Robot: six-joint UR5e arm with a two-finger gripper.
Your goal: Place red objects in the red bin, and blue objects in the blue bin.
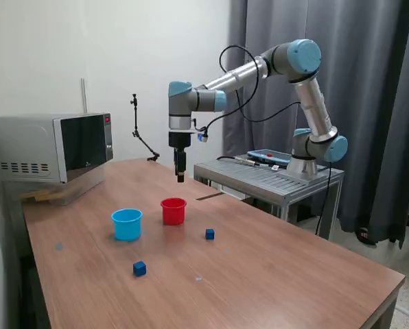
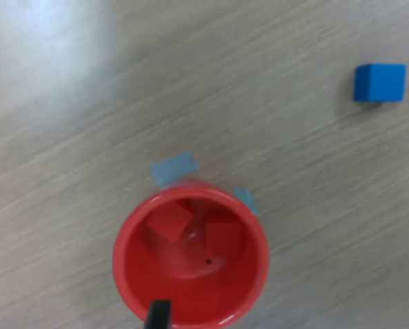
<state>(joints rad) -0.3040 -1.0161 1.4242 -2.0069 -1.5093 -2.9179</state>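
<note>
The red bin [image 1: 173, 210] stands mid-table, with the light blue bin [image 1: 127, 224] beside it on the exterior view's left. In the wrist view the red bin [image 2: 191, 257] holds two red cubes, one [image 2: 169, 221] tilted and one [image 2: 224, 238] flat. One dark blue cube [image 1: 209, 234] [image 2: 379, 82] lies on the table to the exterior view's right of the red bin. A second blue cube [image 1: 139, 269] lies nearer the front edge. My gripper [image 1: 180, 176] [image 2: 289, 319] hangs well above the red bin, open and empty, pointing straight down.
A microwave [image 1: 53, 146] sits at the table's back on the exterior view's left. The arm's metal stand [image 1: 266, 179], with a tablet on it, adjoins the far edge. Small blue tape patches [image 2: 175, 168] mark the wood by the red bin. A thin jointed rod [image 1: 139, 133] rises behind.
</note>
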